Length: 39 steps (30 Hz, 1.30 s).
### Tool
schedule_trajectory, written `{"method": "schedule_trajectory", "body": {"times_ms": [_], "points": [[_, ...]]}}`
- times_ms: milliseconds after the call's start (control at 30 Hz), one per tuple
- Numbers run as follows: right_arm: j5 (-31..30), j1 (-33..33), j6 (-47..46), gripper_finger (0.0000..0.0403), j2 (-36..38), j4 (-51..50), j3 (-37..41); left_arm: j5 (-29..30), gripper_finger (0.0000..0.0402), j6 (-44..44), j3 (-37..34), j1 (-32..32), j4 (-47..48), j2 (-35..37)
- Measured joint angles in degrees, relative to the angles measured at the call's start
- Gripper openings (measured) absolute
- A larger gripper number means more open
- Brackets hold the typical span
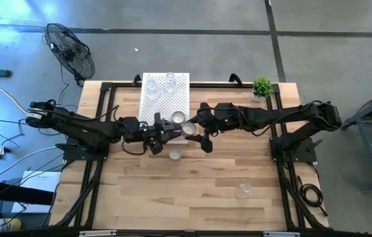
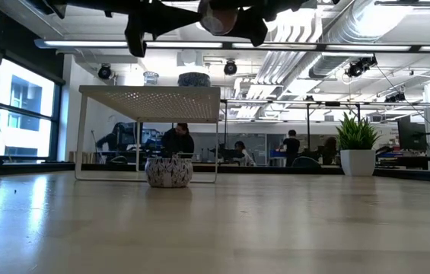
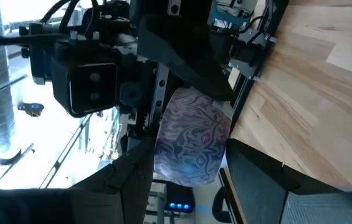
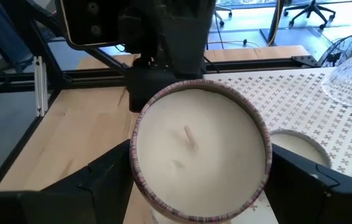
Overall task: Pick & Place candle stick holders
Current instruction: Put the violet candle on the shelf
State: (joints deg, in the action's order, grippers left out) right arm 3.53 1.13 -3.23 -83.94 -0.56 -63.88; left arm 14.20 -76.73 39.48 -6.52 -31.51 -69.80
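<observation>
My right gripper (image 1: 197, 130) is shut on a round patterned candle holder with a white centre (image 4: 200, 155), held above the table's middle, near the white perforated box (image 1: 166, 99). My left gripper (image 1: 166, 131) faces it from the left, turned on its side and open. Its fingers (image 3: 135, 183) stand close on either side of the same holder (image 3: 191, 143). A second patterned holder (image 1: 175, 155) stands on the table below. A third (image 1: 179, 117) sits on the box's right side. Two clear glass holders (image 1: 151, 89) stand on the box. One more glass holder (image 1: 243, 191) stands at the near right. My right gripper pinches the holder's round wall (image 4: 137, 168) between its two fingers, one on each side. The fingers come level from the table's right. The holder is tilted, white top up, lifted clear of the table. My left gripper: I cannot tell whether its fingers touch the holder.
A small green potted plant (image 1: 262, 86) stands at the far right corner. The box stands on legs with a gap beneath it (image 2: 150, 137). A floor fan (image 1: 70, 49) stands beyond the table's far left. People show in the room behind.
</observation>
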Motion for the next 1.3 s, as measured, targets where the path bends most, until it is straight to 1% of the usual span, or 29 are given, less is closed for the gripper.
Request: {"method": "schedule_trajectory", "body": {"times_ms": [67, 200, 300, 433, 600, 833, 1033, 1100, 1233, 1300], "points": [[0.1, 0.0, -0.7, 0.0287, 0.0, 0.0, 0.0, -0.5, 0.0195, -0.3, 0.0, 0.0, 0.0, 0.0], [0.3, 0.0, -0.8, 0.0287, 0.0, 0.0, 0.0, -3.4, 0.0195, -2.4, 0.0, 0.0, -0.1, 0.0], [0.3, 0.0, -0.8, 0.0287, 0.0, 0.0, 0.0, -3.4, 0.0195, -2.7, 0.2, 0.1, -0.5, -0.6], [0.2, 0.0, -0.9, 0.0287, -0.1, -0.5, 0.0, 0.0, 0.0195, -2.6, 2.4, 0.1, 0.5, -3.1], [0.3, 0.0, -1.0, 0.0287, -0.4, -0.8, 0.0, 1.5, 0.0195, -2.6, 5.1, 0.0, 1.0, -6.0], [-0.5, 0.1, -1.0, 0.0287, -0.5, -0.2, 0.0, 6.8, 0.0195, -2.3, 5.8, -0.2, 2.2, -6.3], [0.0, 0.0, -0.6, 0.0287, -0.5, -0.2, -0.1, 11.9, 0.0194, -2.8, 5.8, -2.8, 2.1, -6.4], [-0.1, 0.0, -0.6, 0.0287, -0.5, -0.2, -0.1, 13.4, 0.0187, -3.5, 5.8, -3.4, 2.1, -6.4], [-0.4, 0.0, -0.8, 0.0296, -0.5, 0.5, -0.1, 17.6, 0.0160, -3.6, 5.9, -4.2, 2.0, -6.4], [-0.7, 0.0, -0.8, 0.0299, -0.6, 0.8, -0.1, 19.0, 0.0160, -3.6, 5.9, -4.2, 2.2, -6.4]]}}
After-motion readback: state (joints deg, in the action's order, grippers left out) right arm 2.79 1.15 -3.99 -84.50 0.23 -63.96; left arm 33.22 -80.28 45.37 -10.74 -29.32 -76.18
